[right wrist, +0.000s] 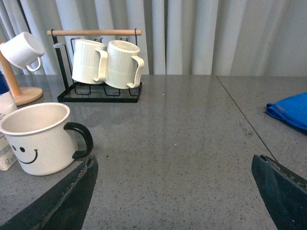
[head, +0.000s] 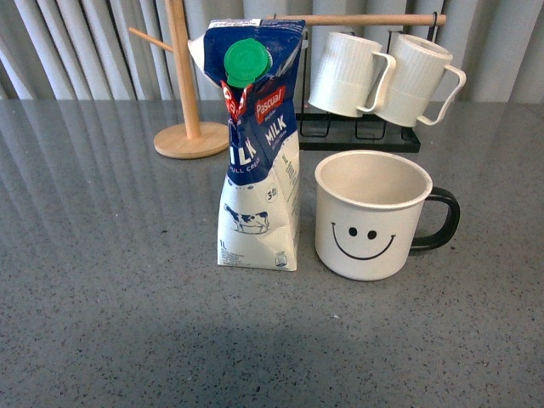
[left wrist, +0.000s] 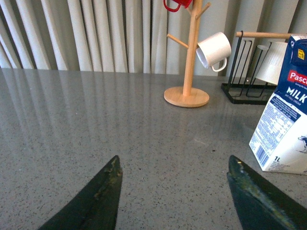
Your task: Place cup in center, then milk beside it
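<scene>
Table (head: 102, 323) fills the front view, grey and speckled. Milk (head: 257, 153) stands at frame centre, reading "Pascual", "MILK" and "1L", with a green cap; the cup (head: 371, 214) sits just right of it, smiley forward, handle right. Left gripper (left wrist: 172, 191) and right gripper (right wrist: 172, 191) both gape wide over bare table, holding and touching nothing.
</scene>
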Controlling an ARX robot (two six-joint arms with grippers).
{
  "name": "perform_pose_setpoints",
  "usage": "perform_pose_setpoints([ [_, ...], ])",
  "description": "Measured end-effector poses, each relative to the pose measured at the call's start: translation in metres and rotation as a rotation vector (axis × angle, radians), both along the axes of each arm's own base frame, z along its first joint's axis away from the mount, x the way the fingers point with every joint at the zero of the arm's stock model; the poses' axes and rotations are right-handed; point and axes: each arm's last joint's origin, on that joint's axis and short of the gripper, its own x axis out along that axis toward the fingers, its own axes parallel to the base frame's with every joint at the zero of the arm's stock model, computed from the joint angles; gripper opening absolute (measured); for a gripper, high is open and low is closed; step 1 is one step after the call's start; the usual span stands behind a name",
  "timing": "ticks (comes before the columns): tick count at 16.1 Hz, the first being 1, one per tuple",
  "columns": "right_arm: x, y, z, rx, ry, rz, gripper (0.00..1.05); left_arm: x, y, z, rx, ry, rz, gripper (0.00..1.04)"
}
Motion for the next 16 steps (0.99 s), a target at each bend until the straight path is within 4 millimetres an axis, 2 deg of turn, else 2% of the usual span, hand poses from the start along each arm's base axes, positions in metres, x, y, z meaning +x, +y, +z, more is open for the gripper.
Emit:
perform_pose_setpoints([
  [4, 0.0000, 0.0000, 0.0000, 0.000, 0.000, 0.000, 0.98, 0.0000, 0.0000, 0.0000, 0.000, 0.000, 0.000, 0.97],
  [5, 0.0000, 0.0000, 0.0000, 0.000, 0.000, 0.000, 0.98, 0.0000, 0.0000, 0.0000, 0.002, 0.000, 0.000, 1.00],
  [16, 0.0000, 0.0000, 0.0000, 0.000, 0.000, 0.000, 0.98, 0.0000, 0.0000, 0.0000, 0.002, 0.000, 0.000, 0.98],
])
